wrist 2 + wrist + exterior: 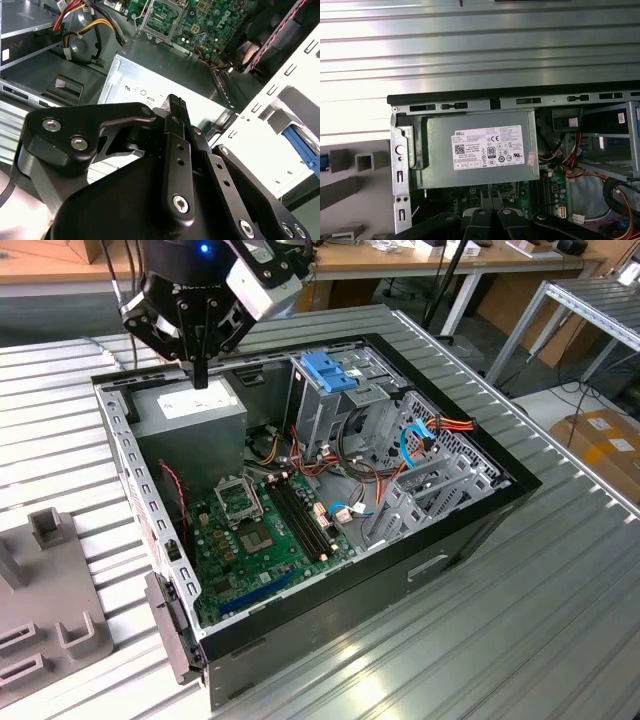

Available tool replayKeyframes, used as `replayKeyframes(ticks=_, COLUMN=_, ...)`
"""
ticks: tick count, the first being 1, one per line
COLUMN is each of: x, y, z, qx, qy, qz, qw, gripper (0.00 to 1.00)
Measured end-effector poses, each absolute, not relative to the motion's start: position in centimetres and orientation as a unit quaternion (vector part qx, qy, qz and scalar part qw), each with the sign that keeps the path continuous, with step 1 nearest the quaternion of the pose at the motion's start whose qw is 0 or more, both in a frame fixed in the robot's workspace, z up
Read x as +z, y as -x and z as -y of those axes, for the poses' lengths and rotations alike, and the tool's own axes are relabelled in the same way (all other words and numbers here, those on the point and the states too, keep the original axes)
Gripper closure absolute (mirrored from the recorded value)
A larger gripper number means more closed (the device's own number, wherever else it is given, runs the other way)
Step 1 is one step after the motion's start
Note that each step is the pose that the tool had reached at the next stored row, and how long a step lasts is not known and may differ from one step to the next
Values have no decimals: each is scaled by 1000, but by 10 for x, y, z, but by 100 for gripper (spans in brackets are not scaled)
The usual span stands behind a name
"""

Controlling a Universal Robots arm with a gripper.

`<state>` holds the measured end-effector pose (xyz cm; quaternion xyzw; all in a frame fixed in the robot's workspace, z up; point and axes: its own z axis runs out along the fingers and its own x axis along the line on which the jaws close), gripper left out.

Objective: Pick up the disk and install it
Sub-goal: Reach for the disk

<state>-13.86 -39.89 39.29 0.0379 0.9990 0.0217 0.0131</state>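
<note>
Straight beneath the black two-fingered gripper (200, 375) sits the silver, white-labelled power supply box (190, 410) in a corner of the open black computer case (450, 550), with the metal drive cage's fixed blue plastic bracket (328, 370) off to the exterior view's right of it. The arm holds the gripper upright, tips down above the supply, fingers (177, 150) pressed together on nothing. The blue-framed grey disk (302, 142) lies well apart, outside the case's perforated rear wall (135, 470), by the flat grey slotted fixture (45, 610).

this looks like a robotics lab or workshop: an open computer case (470, 530) lies on a ribbed metal bench (480, 640), with wooden work tables (500, 262) at the top of the exterior view and a cardboard box (600, 445) at its right.
</note>
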Motion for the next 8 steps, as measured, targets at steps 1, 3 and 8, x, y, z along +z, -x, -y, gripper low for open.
replayKeyframes(ticks=1, x=393, y=140, z=399, qx=22, qy=-38, qz=-999, qw=13, gripper=89)
replayKeyframes(ticks=3, x=393, y=143, z=399, qx=22, qy=-38, qz=-999, qw=13, gripper=89)
replayKeyframes(ticks=8, x=393, y=154, z=399, qx=22, qy=-38, qz=-999, qw=13, gripper=89)
